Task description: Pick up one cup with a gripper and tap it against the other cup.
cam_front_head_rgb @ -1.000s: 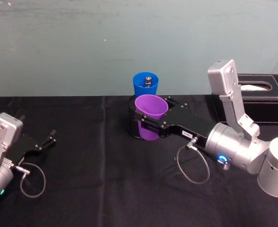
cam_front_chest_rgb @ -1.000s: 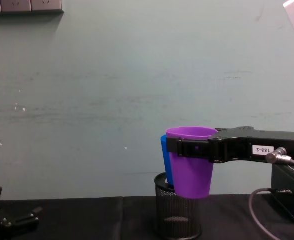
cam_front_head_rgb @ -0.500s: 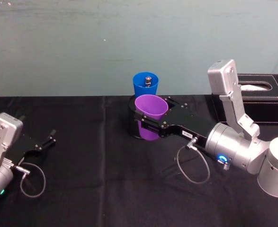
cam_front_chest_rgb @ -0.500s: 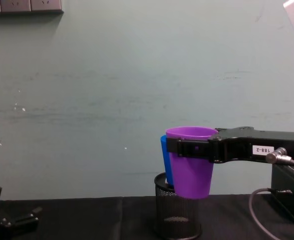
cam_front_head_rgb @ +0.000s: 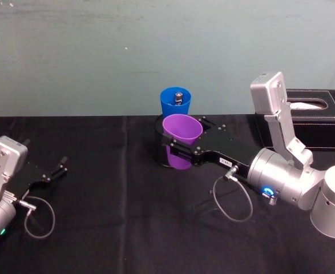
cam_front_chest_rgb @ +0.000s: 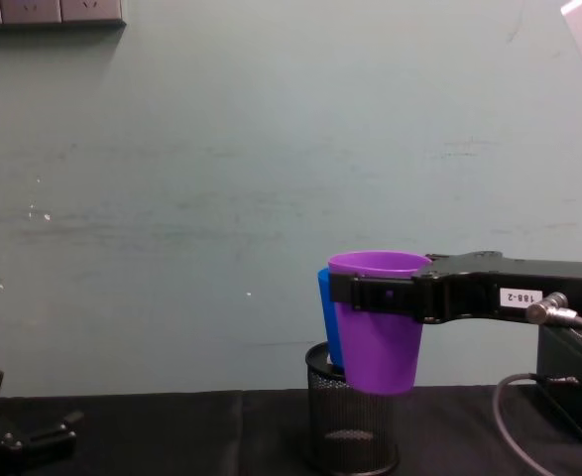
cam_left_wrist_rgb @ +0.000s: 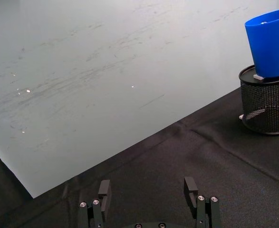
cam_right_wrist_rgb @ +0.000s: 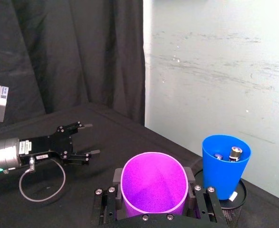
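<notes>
Head view. Near the table's centre, the right gripper [cam_front_head_rgb: 184, 138] reaches in from the right and pinches the purple cup [cam_front_head_rgb: 182, 130] between its flat fingers, one on each side of the wall below the rim. The cup is upright, mouth up. Just beyond it, on the far side, stands the blue cup [cam_front_head_rgb: 174, 104], seated on an upturned black wire-mesh pen holder [cam_front_head_rgb: 160, 154]. A black tissue box [cam_front_head_rgb: 315, 117] lies at far right. The left gripper [cam_front_head_rgb: 61, 165] rests low at near left, well apart from both cups, over the black cloth [cam_front_head_rgb: 127, 217].

Left wrist view. The left gripper [cam_left_wrist_rgb: 147, 194] has its fingers [cam_left_wrist_rgb: 104, 190] spread, with nothing between them. The blue cup [cam_left_wrist_rgb: 270, 47] stands upright on the pen holder [cam_left_wrist_rgb: 267, 107], far off on the cloth.

Right wrist view. The right gripper [cam_right_wrist_rgb: 153, 190] clamps the purple cup [cam_right_wrist_rgb: 153, 183] from both sides. The blue cup [cam_right_wrist_rgb: 225, 159] sits just beside it on the pen holder [cam_right_wrist_rgb: 234, 211] and holds small metal items; the two rims appear apart. The left gripper [cam_right_wrist_rgb: 91, 139] shows farther off, spread.

Chest view. The right gripper [cam_front_chest_rgb: 385, 295], bearing the label 188-2 [cam_front_chest_rgb: 521, 296], holds the purple cup [cam_front_chest_rgb: 375, 342] clear of the cloth, its base level with the top of the pen holder [cam_front_chest_rgb: 350, 426]. The blue cup [cam_front_chest_rgb: 327, 317] is partly hidden behind it; whether the cups touch cannot be told. The left gripper [cam_front_chest_rgb: 23, 436] lies low at left.
</notes>
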Controlling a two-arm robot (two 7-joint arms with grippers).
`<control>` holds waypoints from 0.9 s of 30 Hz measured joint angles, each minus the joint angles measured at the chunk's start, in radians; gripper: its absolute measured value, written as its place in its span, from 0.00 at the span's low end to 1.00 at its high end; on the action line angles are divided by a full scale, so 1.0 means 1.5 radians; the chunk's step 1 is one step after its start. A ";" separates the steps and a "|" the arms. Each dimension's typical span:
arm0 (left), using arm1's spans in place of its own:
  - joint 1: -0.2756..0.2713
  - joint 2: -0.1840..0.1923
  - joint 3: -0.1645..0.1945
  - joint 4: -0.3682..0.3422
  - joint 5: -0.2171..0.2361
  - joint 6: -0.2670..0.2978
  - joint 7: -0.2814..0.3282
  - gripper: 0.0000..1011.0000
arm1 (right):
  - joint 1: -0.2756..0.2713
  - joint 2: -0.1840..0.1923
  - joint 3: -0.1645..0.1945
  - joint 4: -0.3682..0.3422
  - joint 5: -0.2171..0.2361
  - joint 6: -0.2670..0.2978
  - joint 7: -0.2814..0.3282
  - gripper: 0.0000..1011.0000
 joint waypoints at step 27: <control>0.000 0.000 0.000 0.000 0.000 0.000 0.000 0.99 | 0.000 0.000 0.000 0.000 0.000 0.000 0.000 0.73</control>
